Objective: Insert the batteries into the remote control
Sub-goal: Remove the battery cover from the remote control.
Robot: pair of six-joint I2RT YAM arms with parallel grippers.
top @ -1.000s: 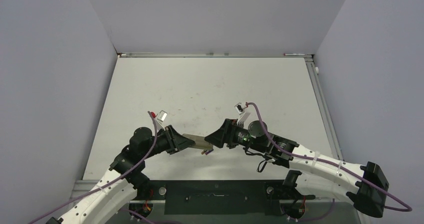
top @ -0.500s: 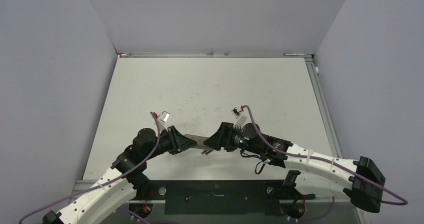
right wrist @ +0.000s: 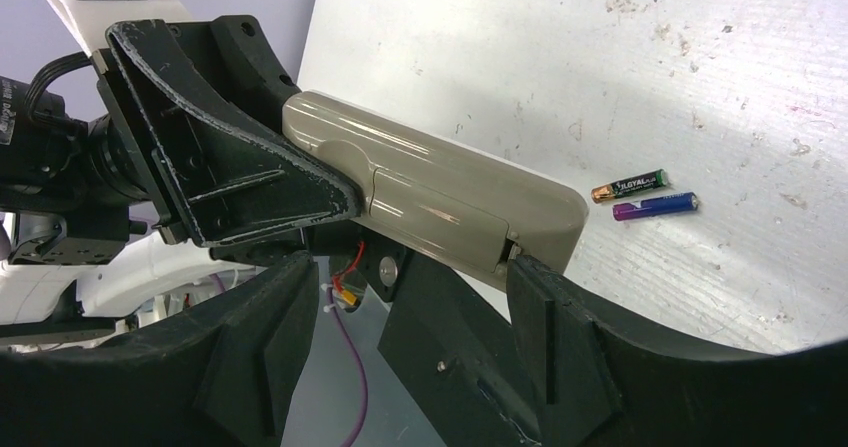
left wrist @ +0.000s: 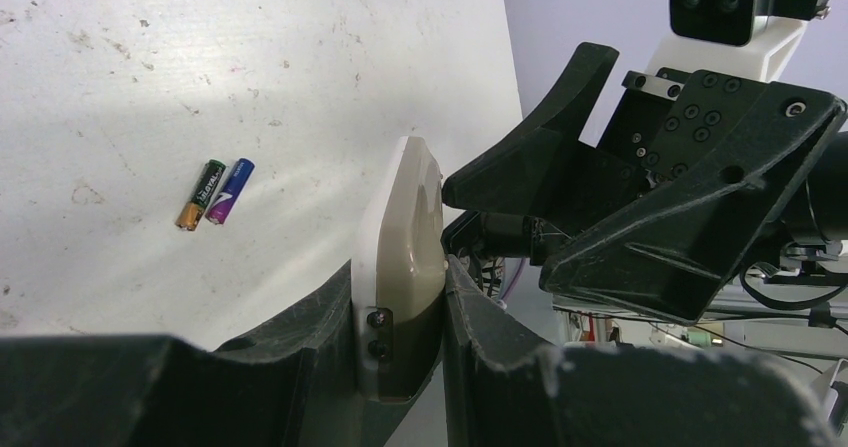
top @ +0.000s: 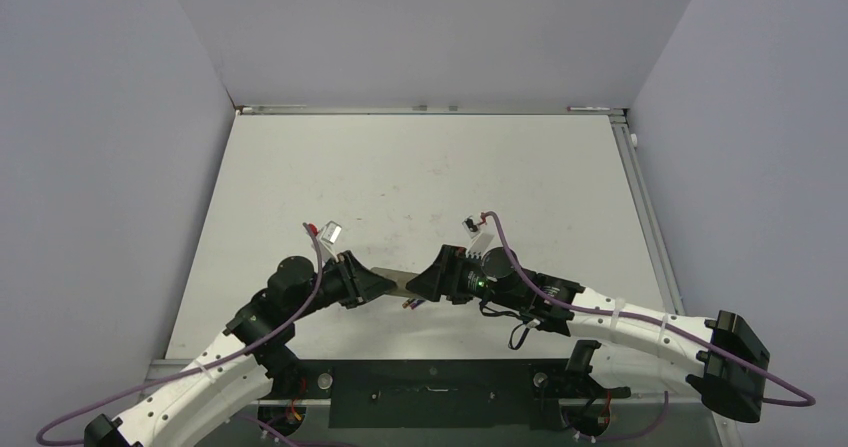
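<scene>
Both wrists have crept a little since a second ago. The right one came down slightly; in the last half-second there was almost no change.

Nearest, on the bench (top: 430,167) just in front of the meeting point of the arms: the two batteries (top: 410,305) (left wrist: 216,193) (right wrist: 643,195). They lie side by side and touching or nearly so, one purple, one dark green, gold ends showing. Neither arm is on them.

Just beyond, held clear of the bench: the remote control (top: 395,280) (left wrist: 400,252) (right wrist: 330,132), spanning the gap between the arms. The left gripper (top: 375,285) (left wrist: 400,297) has its jaws narrow, clamped on one end of the handset. The white front edge and beige back show from the left wrist.

The right gripper (top: 420,285) (right wrist: 410,287) has its jaws wide, both fingers on the back side of the handset. One fingertip (right wrist: 525,267) sits right at the corner of the handset; I cannot tell whether it touches. The back faces the right wrist, and the battery cover (right wrist: 445,207) is in place on it.

Farther off: scuffed pale bench surface, then grey walls on three sides.
</scene>
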